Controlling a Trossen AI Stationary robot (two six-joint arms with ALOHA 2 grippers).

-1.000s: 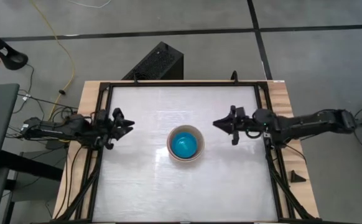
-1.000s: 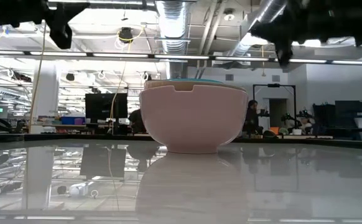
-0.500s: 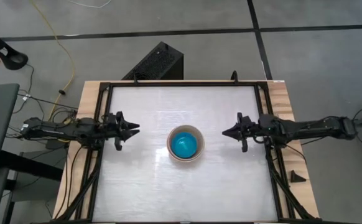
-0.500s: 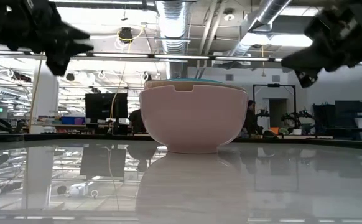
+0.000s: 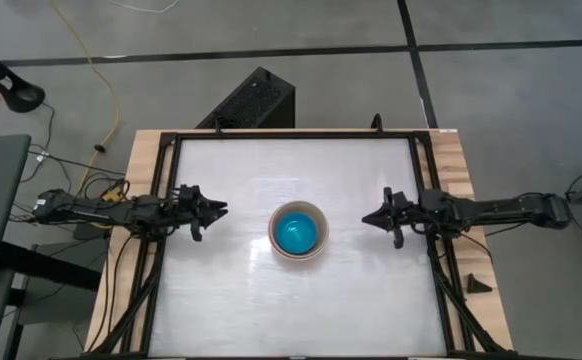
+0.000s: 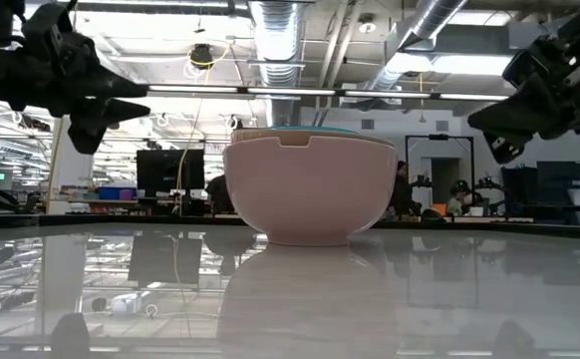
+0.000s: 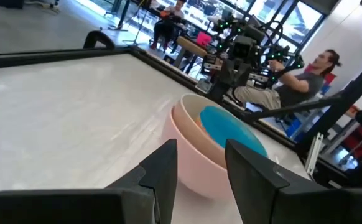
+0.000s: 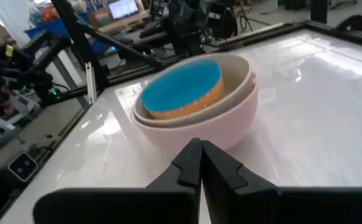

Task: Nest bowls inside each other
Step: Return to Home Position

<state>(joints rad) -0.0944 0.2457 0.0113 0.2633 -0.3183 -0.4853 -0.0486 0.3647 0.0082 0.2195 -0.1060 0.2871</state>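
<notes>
The bowls point(image 5: 299, 231) stand nested in one stack at the table's middle. The outer salmon-pink bowl point(image 6: 310, 189) rests on its base, a paler bowl point(image 8: 240, 71) sits inside it, and blue point(image 7: 227, 127) shows at the centre. My left gripper point(image 5: 221, 208) hovers level to the left of the stack, open and holding nothing; it also shows in its own wrist view point(image 7: 199, 168). My right gripper point(image 5: 367, 217) hovers level to the right of the stack, its fingers shut point(image 8: 200, 163) and holding nothing. Both point at the stack from a distance.
A black frame rail point(image 5: 161, 200) runs around the white tabletop point(image 5: 231, 300). A black box point(image 5: 251, 100) lies on the floor beyond the far edge. People and workbenches show in the room behind the table point(image 6: 405, 189). Bare tabletop lies near and far of the stack.
Both grippers have sunk toward the table. My right gripper has drawn back toward the table's right edge, away from the bowls. My left gripper has edged slightly toward the stack. The bowls have stayed where they were.
</notes>
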